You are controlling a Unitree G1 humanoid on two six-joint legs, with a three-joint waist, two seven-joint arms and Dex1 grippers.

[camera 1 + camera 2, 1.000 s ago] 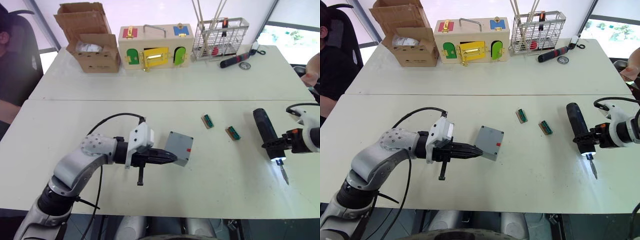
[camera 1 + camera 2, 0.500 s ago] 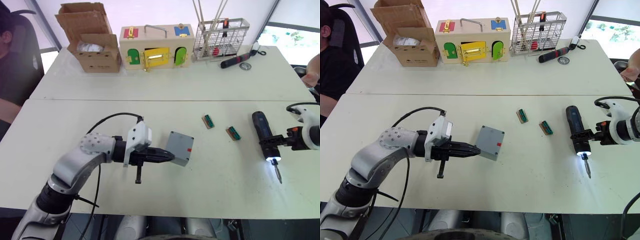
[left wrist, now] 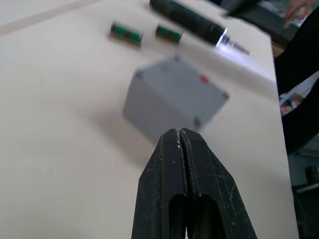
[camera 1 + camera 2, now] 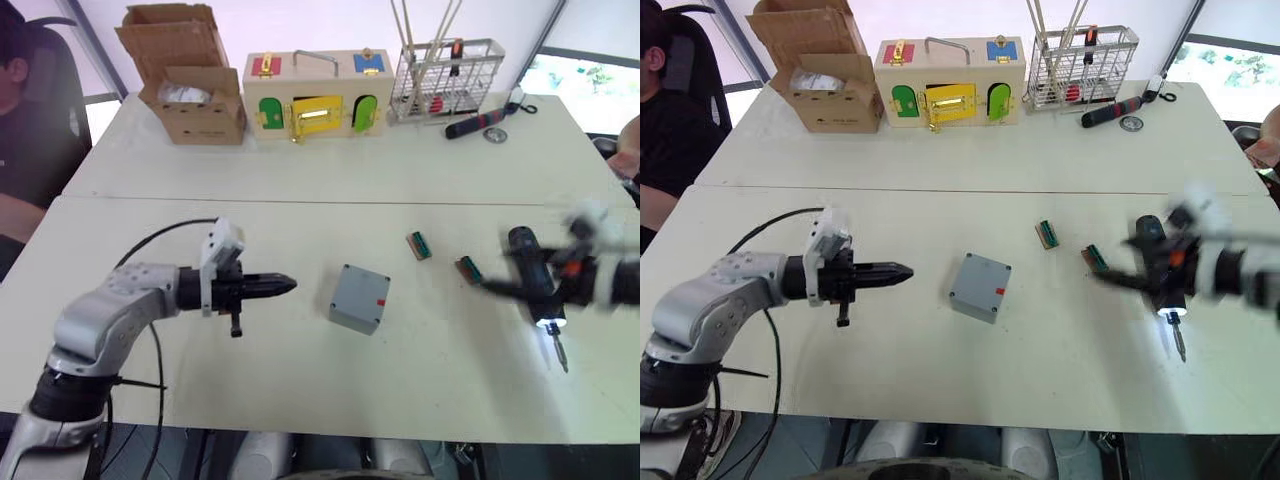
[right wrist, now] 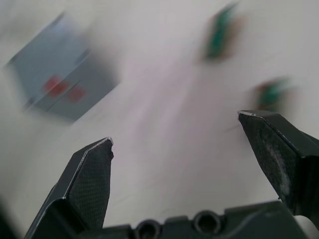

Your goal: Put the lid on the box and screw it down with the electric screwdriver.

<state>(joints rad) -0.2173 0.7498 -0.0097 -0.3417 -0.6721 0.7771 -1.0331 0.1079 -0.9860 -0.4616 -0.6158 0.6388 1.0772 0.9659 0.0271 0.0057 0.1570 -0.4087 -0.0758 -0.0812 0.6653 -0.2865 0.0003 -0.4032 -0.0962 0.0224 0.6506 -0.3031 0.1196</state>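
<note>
From the head views, the grey box (image 4: 359,298) sits on the white table (image 4: 300,180) with its lid on top, red mark on the right side. The left gripper (image 4: 285,285) points at it from well apart, fingers pressed together, empty. The electric screwdriver (image 4: 533,279) lies to the right, bit toward the near edge, with the blurred right gripper (image 4: 1120,277) across it; two green terminal blocks (image 4: 419,245) lie between box and screwdriver.

In the left wrist view, the closed fingers (image 3: 172,164) aim at the box (image 3: 174,99), not touching.

In the right wrist view, the fingers (image 5: 92,174) are spread wide, holding nothing, the box (image 5: 62,74) lying beyond them.
</note>
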